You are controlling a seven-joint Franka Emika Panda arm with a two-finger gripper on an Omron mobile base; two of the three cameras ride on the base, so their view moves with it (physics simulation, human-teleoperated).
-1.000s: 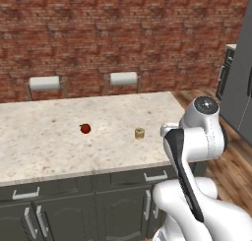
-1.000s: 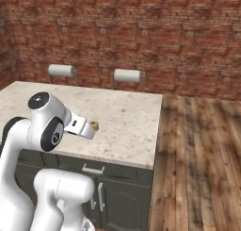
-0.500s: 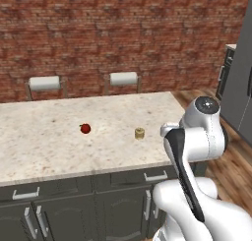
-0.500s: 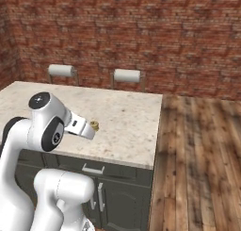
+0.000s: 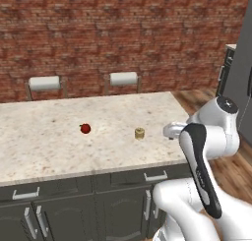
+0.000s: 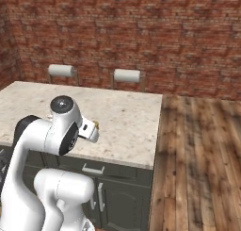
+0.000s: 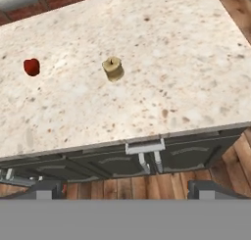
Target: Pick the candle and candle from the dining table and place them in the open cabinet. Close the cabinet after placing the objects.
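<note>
A small squat yellowish-tan candle point(image 7: 113, 69) stands upright on the dining table's point(image 7: 186, 72) speckled beige top, to the right of its middle point(image 5: 140, 133). In the right base view the candle point(image 6: 96, 124) just peeks out past my arm. My gripper point(image 7: 128, 190) hangs open over the table's front edge, short of the candle and above it. Its two fingertips point(image 7: 46, 189) stand wide apart with nothing between them. I cannot tell whether the tall dark grey unit point(image 5: 242, 63) at the right edge of the left base view is the cabinet.
A small red round fruit point(image 5: 85, 128) lies left of the candle point(image 7: 32, 66). Two white-backed chairs point(image 5: 45, 83) point(image 5: 123, 78) stand behind the table against the brick wall. Dark grey drawers with silver handles point(image 7: 144, 147) run below the front edge. Wooden floor point(image 6: 197, 150) lies to the right.
</note>
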